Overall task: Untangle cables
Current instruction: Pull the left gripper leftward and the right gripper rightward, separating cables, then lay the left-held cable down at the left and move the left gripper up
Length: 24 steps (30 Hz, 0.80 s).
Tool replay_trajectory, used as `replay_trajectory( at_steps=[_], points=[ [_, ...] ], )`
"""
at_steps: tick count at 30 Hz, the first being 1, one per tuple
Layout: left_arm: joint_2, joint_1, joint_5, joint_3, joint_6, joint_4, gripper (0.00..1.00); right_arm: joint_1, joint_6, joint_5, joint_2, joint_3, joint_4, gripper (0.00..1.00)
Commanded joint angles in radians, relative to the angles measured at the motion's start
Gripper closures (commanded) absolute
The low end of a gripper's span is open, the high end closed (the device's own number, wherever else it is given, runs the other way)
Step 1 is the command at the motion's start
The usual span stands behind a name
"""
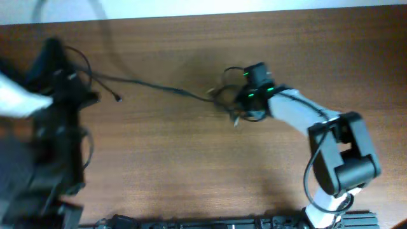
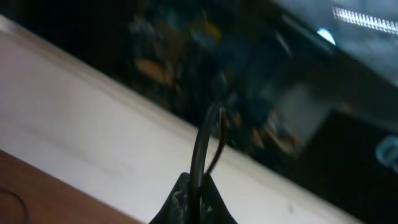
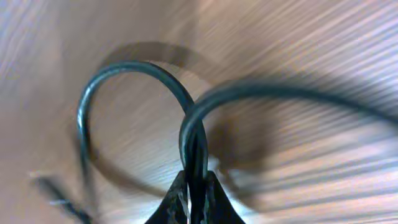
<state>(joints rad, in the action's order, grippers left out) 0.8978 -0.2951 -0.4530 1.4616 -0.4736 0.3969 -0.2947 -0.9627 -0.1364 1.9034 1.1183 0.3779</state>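
Now, left claw point(image 2: 198, 202) at nine o'clock and right claw point(image 3: 195, 200) near the centre each clench cables point(image 1: 159, 87) over the tabletop point(image 1: 191, 159).

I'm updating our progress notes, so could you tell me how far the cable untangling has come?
Done: one cord is stretched out from the knot toward the left arm. In hand: the left gripper and right gripper are each shut on a cord. Left: the knot looks tangled, so the cords need separating.

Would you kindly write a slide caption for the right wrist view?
Right gripper's fingers pinch looped black cables over the wooden table.
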Motion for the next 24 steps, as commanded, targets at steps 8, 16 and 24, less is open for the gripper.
replay_trajectory(
  at_steps=[8, 16, 24],
  points=[
    [0.013, 0.047, -0.174, 0.013, 0.059, 0.039, 1.00, 0.270, 0.258, 0.005, -0.019, -0.004, 0.219, 0.96],
    [0.207, 0.047, -0.167, 0.013, 0.057, -0.166, 1.00, 0.254, 0.305, 0.013, -0.016, -0.009, 0.267, 0.70],
    [0.540, 0.063, -0.175, 0.013, 0.275, -0.943, 1.00, 0.248, 0.304, 0.013, -0.016, -0.010, 0.273, 0.55]
  ],
)
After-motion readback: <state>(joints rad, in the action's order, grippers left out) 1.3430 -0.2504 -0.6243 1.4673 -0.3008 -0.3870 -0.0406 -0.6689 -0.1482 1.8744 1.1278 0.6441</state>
